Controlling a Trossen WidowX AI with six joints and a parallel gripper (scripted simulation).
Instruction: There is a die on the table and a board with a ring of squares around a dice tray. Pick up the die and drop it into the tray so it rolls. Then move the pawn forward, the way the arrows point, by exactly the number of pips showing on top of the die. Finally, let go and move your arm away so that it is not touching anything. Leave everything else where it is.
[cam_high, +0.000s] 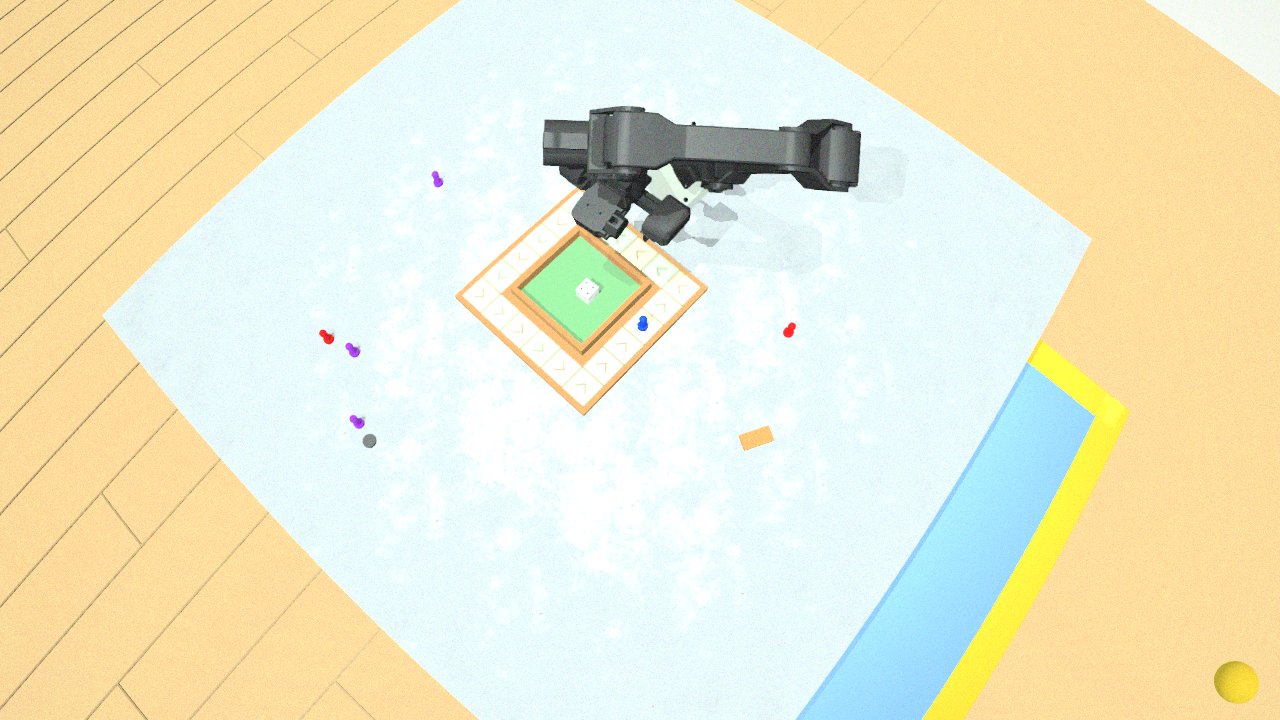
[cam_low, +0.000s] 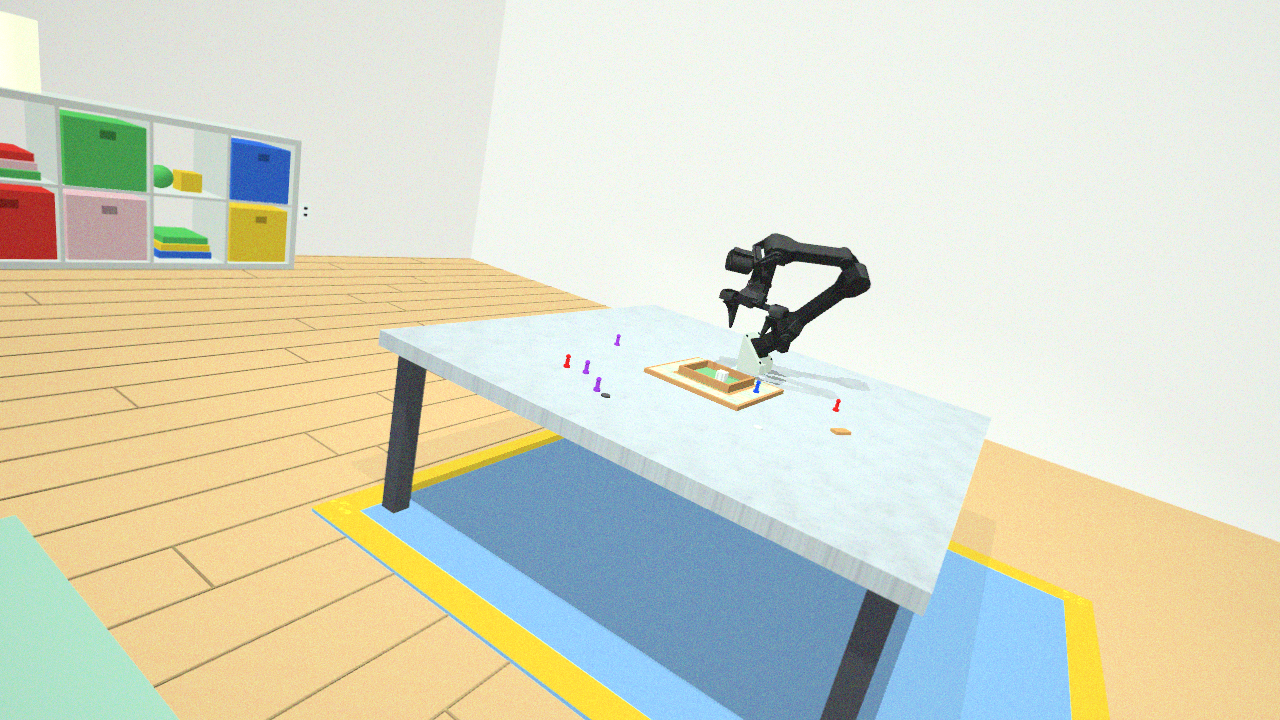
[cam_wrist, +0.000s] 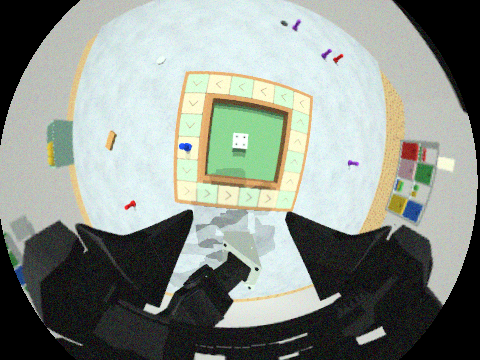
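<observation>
The white die (cam_high: 588, 290) (cam_wrist: 240, 140) rests inside the green dice tray (cam_high: 554, 286) (cam_wrist: 260, 163) in the middle of the board (cam_high: 572, 382) (cam_low: 666, 371) (cam_wrist: 234, 86). Its top face shows four pips. The blue pawn (cam_high: 642, 323) (cam_low: 757, 385) (cam_wrist: 186, 148) stands upright on a square of the ring, on the board's side nearest the red pawn at the right. My gripper (cam_high: 631, 223) (cam_low: 735, 313) (cam_wrist: 241, 216) is open and empty. It hangs high above the board's far corner, near the arm's base, and touches nothing.
Three purple pawns (cam_high: 436, 179) (cam_high: 353, 349) (cam_high: 357, 420), two red pawns (cam_high: 326, 336) (cam_high: 788, 330), a grey disc (cam_high: 368, 440) and an orange tile (cam_high: 756, 437) lie scattered on the table around the board.
</observation>
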